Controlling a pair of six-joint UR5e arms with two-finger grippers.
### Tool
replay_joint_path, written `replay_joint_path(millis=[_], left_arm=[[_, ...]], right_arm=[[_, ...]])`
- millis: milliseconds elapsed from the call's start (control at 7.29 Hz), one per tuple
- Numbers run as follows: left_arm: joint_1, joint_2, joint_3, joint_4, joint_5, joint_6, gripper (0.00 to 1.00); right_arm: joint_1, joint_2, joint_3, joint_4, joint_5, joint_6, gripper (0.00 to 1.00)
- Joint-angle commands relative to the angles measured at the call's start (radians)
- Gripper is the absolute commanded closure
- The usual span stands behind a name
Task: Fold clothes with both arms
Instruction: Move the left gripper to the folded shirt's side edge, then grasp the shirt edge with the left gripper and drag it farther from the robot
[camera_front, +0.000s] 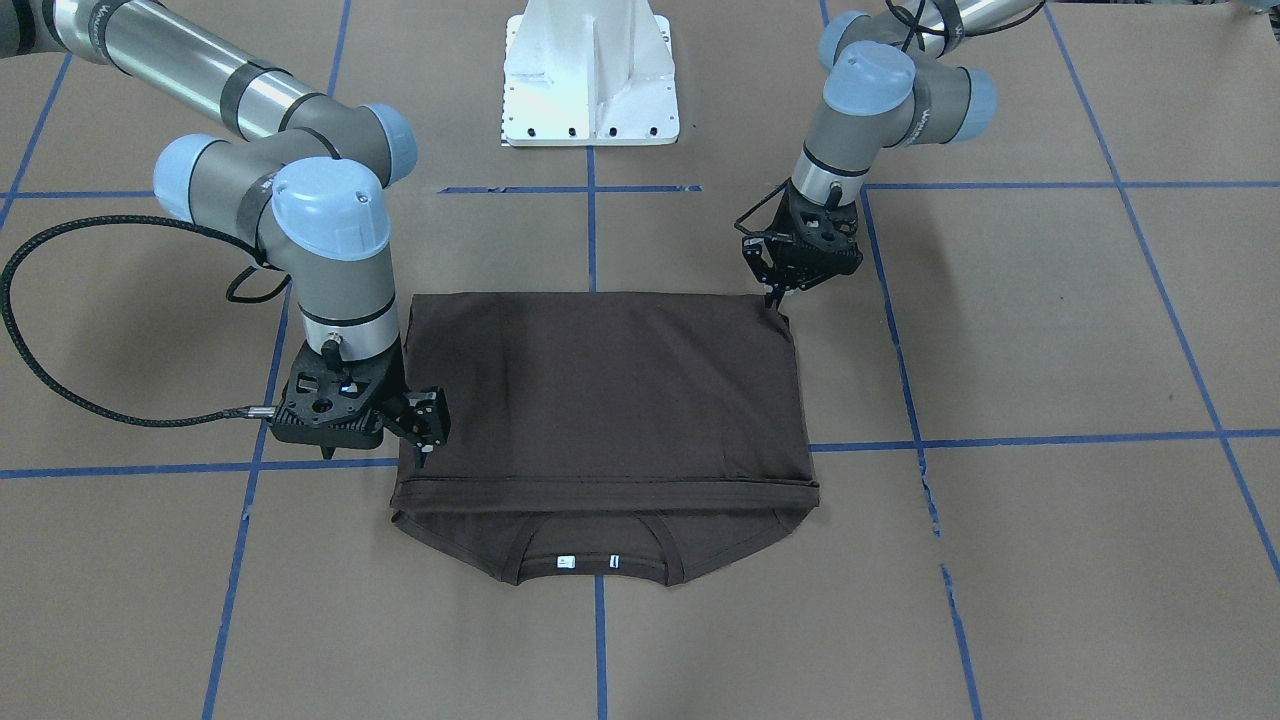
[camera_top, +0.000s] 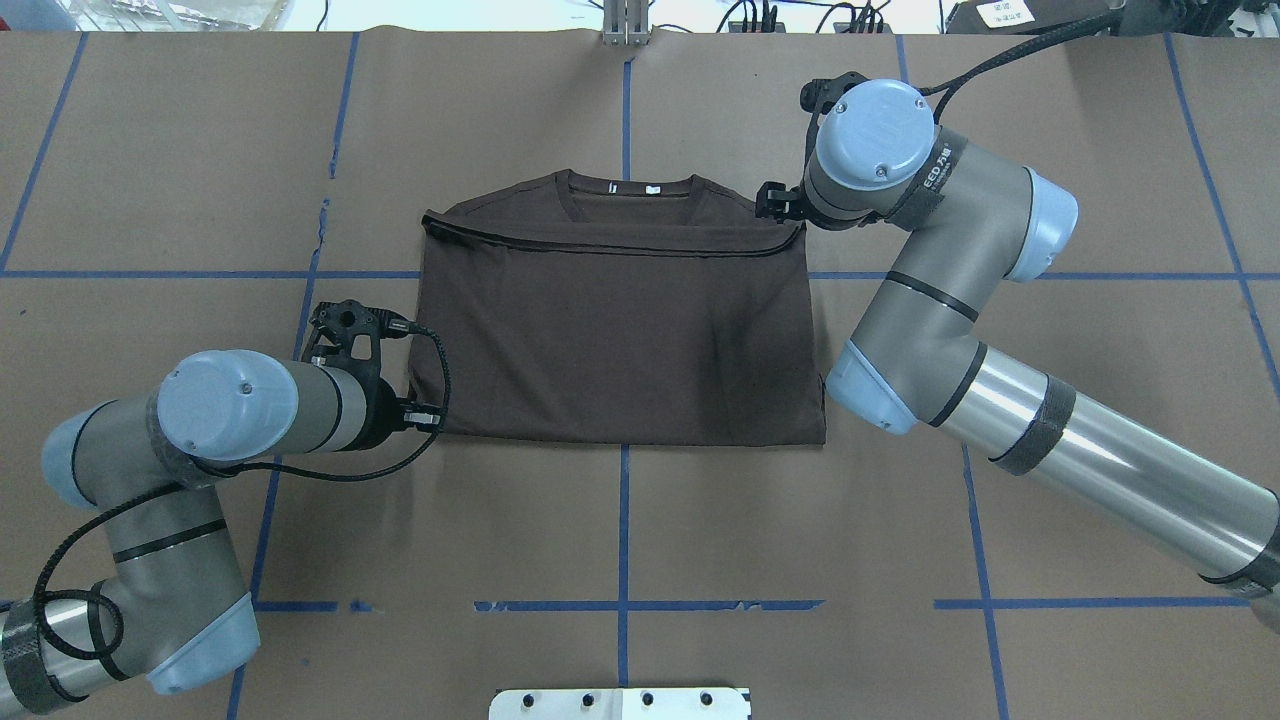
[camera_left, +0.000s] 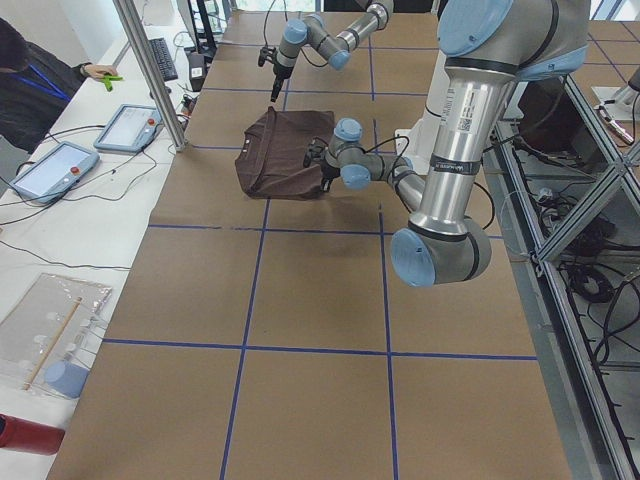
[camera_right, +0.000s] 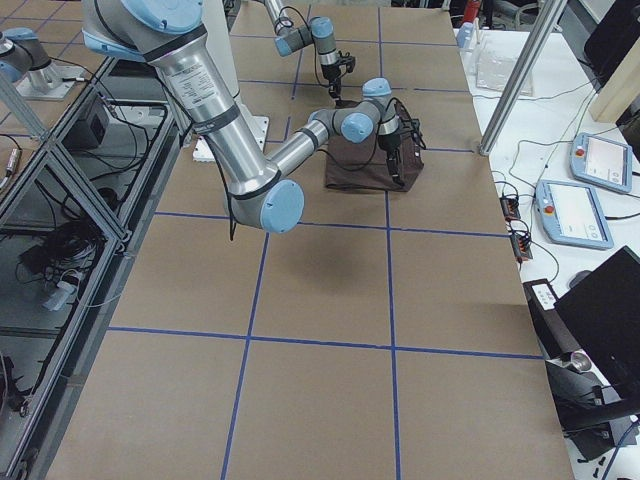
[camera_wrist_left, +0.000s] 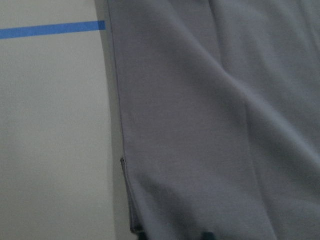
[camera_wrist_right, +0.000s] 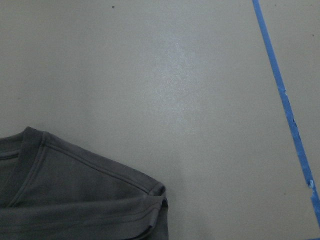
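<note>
Collar (camera_front: 590, 552) end of the dark brown T-shirt (camera_front: 610, 390) sits closest to the front-facing camera, its ribbed band curved, with two white neck tags (camera_front: 563, 562) showing. Garment lies flat on the brown paper table (camera_front: 1050, 330), centred between the arms. Its lower part is doubled up, so the stitched hem (camera_front: 600, 493) crosses just short of the collar. Knit is smooth and matte, outline near rectangular. Right arm (camera_front: 330, 250): wrist upright, right gripper (camera_front: 418, 448) low at the shirt's side edge by the hem end. Left arm (camera_front: 880, 90): wrist tilted, left gripper (camera_front: 777, 292) at the folded corner nearest the white pedestal base (camera_front: 590, 80). The fingers are nearly pressed together on the left gripper and spread wide on the right gripper. Blue tape lines (camera_front: 1000, 440) grid the paper.
</note>
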Motion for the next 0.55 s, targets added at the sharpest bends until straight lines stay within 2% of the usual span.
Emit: replay_joint_path(millis=[0, 274, 411], left_arm=[[-0.024, 0.006, 0.0, 0.004, 0.003, 0.014, 1.0], [-0.13, 0.012, 0.032, 0.008, 0.003, 0.139, 1.0], [-0.198, 0.01, 0.101, 0.002, 0.001, 0.205, 1.0]], right_arm=[[-0.001, 0.0, 0.0, 0.0, 0.0, 0.005, 0.0], [-0.001, 0.0, 0.0, 0.0, 0.0, 0.007, 0.0], [-0.001, 0.0, 0.002, 0.0, 0.0, 0.007, 0.0]])
